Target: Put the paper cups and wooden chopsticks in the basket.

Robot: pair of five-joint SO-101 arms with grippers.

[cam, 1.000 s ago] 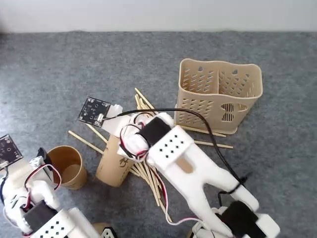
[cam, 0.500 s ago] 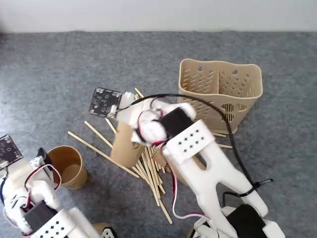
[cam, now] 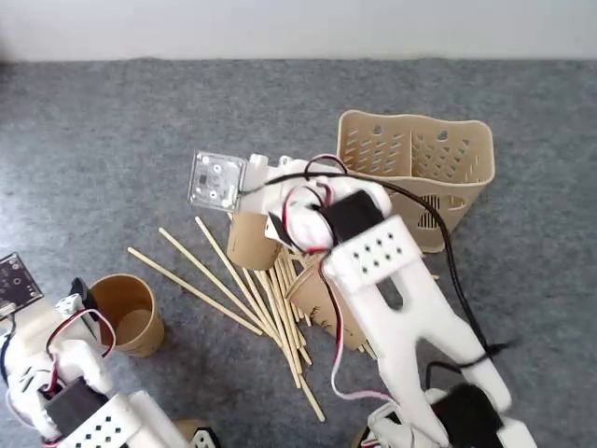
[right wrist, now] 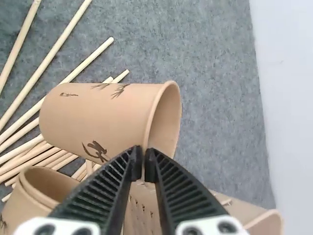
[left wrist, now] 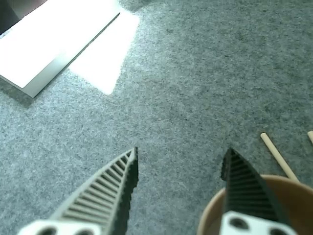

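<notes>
Risk lies mostly in the grip. Your right hand (right wrist: pixel 143 149) pinches the held cup (right wrist: pixel 105 117) by a thin bit of its rim, with the jaws pressed almost together on the paper wall. The cup hangs on its side, clear of the surface (cam: pixel 93 140) and just beside the basket (cam: pixel 415 121). A quick swing would likely let it twist in that narrow pinch and drop back among the chopsticks (cam: pixel 224 280). If you bring it in low, it may strike the basket's wall and shove or tip the basket, so you probably need height before you cross the rim. Watch the second cup (cam: pixel 312 299) too: it lies on its side on the chopstick pile under your right arm, where a sweep could roll it.

The right wrist view shows exactly how little rim you hold; in the high view the wrist and its wiring cover that pinch. The high view gives you the layout: the basket upright, the chopsticks fanned out loose, and the third cup (cam: pixel 126 313) standing well apart by your left arm. The left wrist view shows your left hand (left wrist: pixel 182 152) spread wide with bare surface and the edge of that cup between its fingers. One finger sits at that cup's rim, but you cannot tell whether it touches.
</notes>
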